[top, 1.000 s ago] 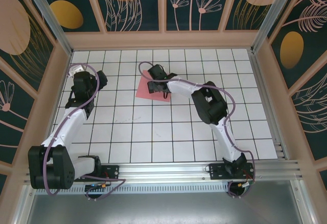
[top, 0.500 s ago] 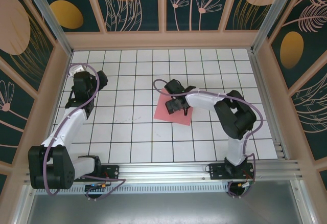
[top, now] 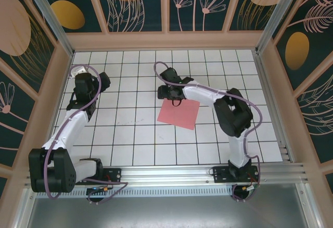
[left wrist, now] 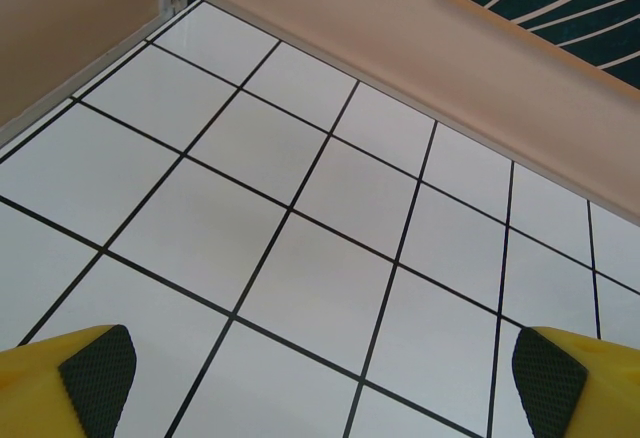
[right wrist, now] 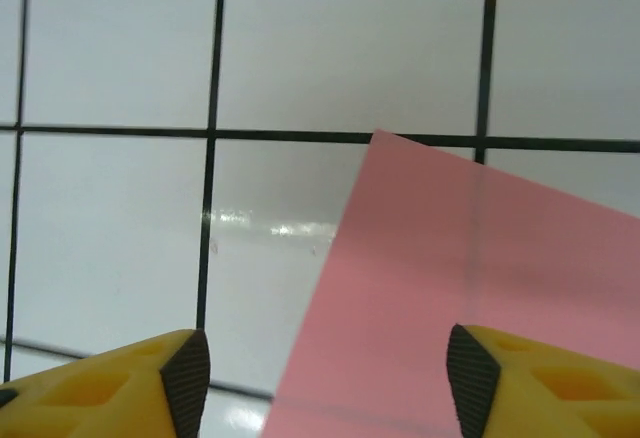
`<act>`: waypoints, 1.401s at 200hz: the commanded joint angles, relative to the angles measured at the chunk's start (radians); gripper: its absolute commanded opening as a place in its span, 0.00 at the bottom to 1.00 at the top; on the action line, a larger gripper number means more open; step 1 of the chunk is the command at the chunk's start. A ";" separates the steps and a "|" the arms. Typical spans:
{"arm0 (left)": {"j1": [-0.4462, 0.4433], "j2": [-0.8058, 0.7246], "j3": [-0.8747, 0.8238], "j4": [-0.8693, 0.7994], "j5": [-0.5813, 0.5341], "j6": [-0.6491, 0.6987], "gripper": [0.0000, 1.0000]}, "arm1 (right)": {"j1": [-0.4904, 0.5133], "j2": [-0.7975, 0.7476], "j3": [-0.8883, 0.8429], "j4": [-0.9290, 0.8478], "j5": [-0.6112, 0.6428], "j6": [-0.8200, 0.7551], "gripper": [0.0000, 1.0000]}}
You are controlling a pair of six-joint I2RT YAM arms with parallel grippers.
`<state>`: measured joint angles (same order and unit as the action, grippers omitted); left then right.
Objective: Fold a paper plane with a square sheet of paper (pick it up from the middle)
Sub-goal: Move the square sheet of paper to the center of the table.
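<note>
Thin pink-red square sheet of paper (top: 178, 112): flat and unfolded on the white gridded board (top: 130, 134), near its middle, a little toward the right edge, skewed off the grid lines. No crease visible; a grid line shows faintly through it. Over its far-left corner hovers the right gripper (top: 169, 89), fingers (right wrist: 185, 378) spread, empty. That is off-centre, so judged not yet lined up for the middle pick. By the board's far-left corner the left gripper (left wrist: 320, 373) sits spread, probably to leave room.
</note>
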<state>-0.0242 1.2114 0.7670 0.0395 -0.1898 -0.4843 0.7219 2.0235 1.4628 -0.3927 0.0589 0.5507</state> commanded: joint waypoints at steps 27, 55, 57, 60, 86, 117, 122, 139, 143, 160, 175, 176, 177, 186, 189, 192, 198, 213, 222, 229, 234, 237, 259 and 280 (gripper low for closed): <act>0.009 0.002 0.019 -0.013 0.014 -0.010 0.99 | 0.005 0.102 0.081 -0.010 -0.025 0.063 0.62; 0.010 0.003 0.019 -0.015 0.014 -0.008 0.99 | 0.007 0.137 0.085 -0.019 -0.040 0.060 0.62; 0.009 0.003 0.019 -0.015 0.015 -0.008 0.99 | 0.007 0.139 0.084 -0.020 -0.040 0.060 0.62; 0.009 0.003 0.018 -0.016 0.013 -0.009 0.98 | 0.007 0.141 0.082 -0.021 -0.066 0.059 0.63; 0.009 0.006 0.022 -0.018 0.014 -0.004 0.99 | 0.020 0.137 0.025 -0.041 -0.160 0.008 0.63; 0.009 0.010 0.029 -0.024 0.030 -0.009 0.99 | 0.055 0.045 -0.156 -0.088 -0.213 -0.097 0.63; 0.009 0.010 0.030 -0.025 0.033 -0.009 0.99 | 0.061 0.022 -0.194 -0.089 -0.229 -0.113 0.63; 0.009 0.013 0.038 -0.040 0.041 -0.017 0.98 | 0.075 -0.052 -0.307 -0.100 -0.274 -0.155 0.63; 0.009 0.014 0.041 -0.046 0.044 -0.019 0.98 | 0.077 -0.066 -0.327 -0.103 -0.281 -0.163 0.63; 0.010 0.022 0.061 -0.076 0.058 -0.022 0.98 | 0.077 -0.118 -0.376 -0.109 -0.286 -0.168 0.63; 0.009 0.024 0.072 -0.093 0.075 -0.023 0.99 | 0.077 -0.161 -0.359 -0.122 -0.255 -0.151 0.63; 0.009 0.024 0.072 -0.094 0.076 -0.023 0.99 | 0.077 -0.164 -0.355 -0.124 -0.250 -0.148 0.63; 0.009 0.024 0.071 -0.094 0.077 -0.023 0.99 | 0.078 -0.167 -0.352 -0.126 -0.246 -0.144 0.63; 0.009 0.020 0.072 -0.095 0.085 -0.023 0.99 | 0.077 -0.196 -0.316 -0.142 -0.202 -0.120 0.66; 0.009 0.018 0.071 -0.095 0.087 -0.023 0.98 | 0.077 -0.207 -0.301 -0.146 -0.188 -0.109 0.67; 0.009 0.017 0.071 -0.095 0.088 -0.023 0.99 | 0.077 -0.219 -0.290 -0.150 -0.173 -0.100 0.68; 0.009 0.014 0.071 -0.096 0.090 -0.023 0.98 | 0.077 -0.242 -0.274 -0.155 -0.139 -0.076 0.71; 0.010 0.010 0.073 -0.104 0.092 -0.028 0.99 | 0.076 -0.302 -0.262 -0.181 -0.050 -0.002 0.85; 0.009 0.008 0.074 -0.110 0.095 -0.028 0.99 | 0.070 -0.324 -0.273 -0.207 0.002 0.034 0.94; 0.008 0.008 0.075 -0.110 0.100 -0.031 0.98 | 0.063 -0.335 -0.288 -0.224 0.019 0.050 0.98; 0.009 0.008 0.075 -0.111 0.103 -0.032 0.98 | 0.059 -0.339 -0.300 -0.235 0.030 0.058 0.99; 0.009 0.008 0.075 -0.110 0.106 -0.033 0.99 | 0.058 -0.343 -0.307 -0.241 0.037 0.062 0.99; 0.009 0.011 0.076 -0.111 0.120 -0.037 0.99 | 0.050 -0.354 -0.351 -0.273 0.057 0.083 0.99; 0.009 0.015 0.076 -0.112 0.124 -0.039 0.98 | 0.051 -0.356 -0.373 -0.284 0.045 0.085 0.99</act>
<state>-0.0242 1.2304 0.8139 -0.0574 -0.0853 -0.5072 0.7773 1.6745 1.1305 -0.5884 0.0643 0.5915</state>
